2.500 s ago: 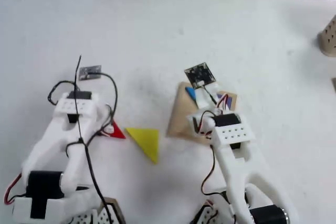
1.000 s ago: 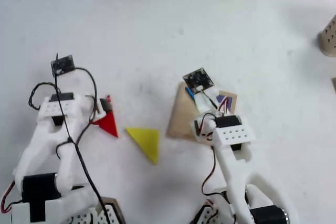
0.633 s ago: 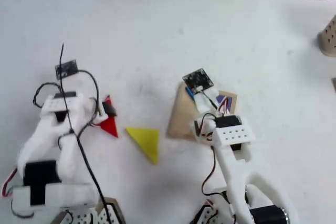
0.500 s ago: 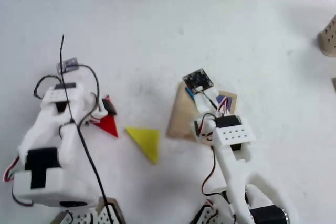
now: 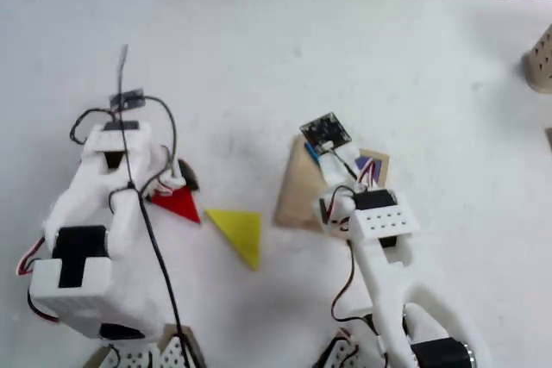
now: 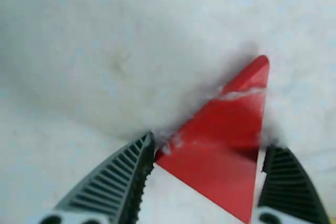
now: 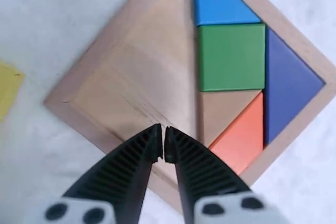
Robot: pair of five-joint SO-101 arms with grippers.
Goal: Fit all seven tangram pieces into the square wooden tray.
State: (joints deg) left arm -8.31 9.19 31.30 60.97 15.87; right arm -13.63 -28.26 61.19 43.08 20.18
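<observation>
Down at the table [image 5: 362, 49], the left claw [image 6: 210, 150] is spread wide and pinches the red triangle [image 6: 231, 124] across its breadth. One ribbed dark finger [image 6: 131, 174] meets a corner of the piece and the other presses its straight edge. The triangle is flat, smooth and glossy, with a pale scuff line near its tip. In the high view it lies at the left of centre, just beside the yellow triangle [image 5: 240, 230], corner near corner but apart.

The right claw [image 7: 164, 142] is pressed together, with only a thin slit between its ribbed fingers. It holds nothing and hangs over the bare wooden floor of the tray [image 7: 142, 72].

The tray is a square of pale, grained wood with a raised rim, and it sits turned like a diamond just right of centre in the high view, partly under the right arm. Five flat pieces lie in one half of it, edges touching: a blue triangle [image 7: 218, 1], a green square [image 7: 231, 56], an indigo triangle [image 7: 289, 93], an orange parallelogram and a small brown triangle. Between the green square and the orange parallelogram lies the small brown triangle. The other half is bare wood.
</observation>
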